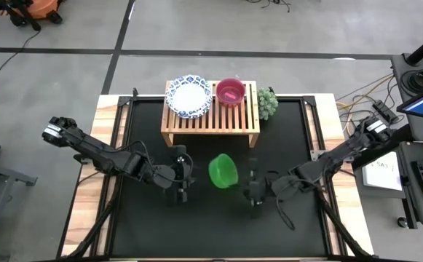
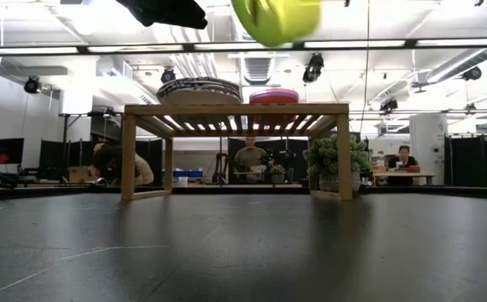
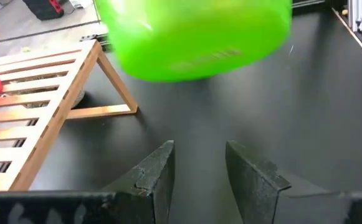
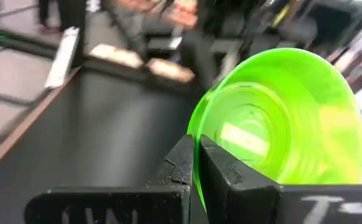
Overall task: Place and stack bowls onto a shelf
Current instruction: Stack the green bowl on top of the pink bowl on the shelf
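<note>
The green bowl (image 1: 223, 171) hangs in the air over the middle of the mat, tipped on its side; in the low view the green bowl (image 2: 275, 18) is above shelf height. My right gripper (image 4: 197, 140) is shut on it. My left gripper (image 3: 199, 152) is open and stands just left of the bowl (image 3: 193, 37) without touching it. The wooden shelf (image 1: 211, 120) stands at the far side. It carries white, blue-rimmed bowls (image 1: 188, 96) on its left part and a red bowl (image 1: 231, 92) to their right. The teal bowl is not visible. My right gripper pinches the green bowl's rim (image 4: 194, 121) between its two fingers, one finger inside the bowl and one outside. The bowl is lifted clear of the table and tilted, its hollow turned toward the right wrist camera.
A bumpy green artichoke-like object (image 1: 268, 102) sits by the shelf's right end. The black mat (image 1: 218, 225) is bare between the arms and the near edge. People sit in the room beyond the table (image 2: 249, 159).
</note>
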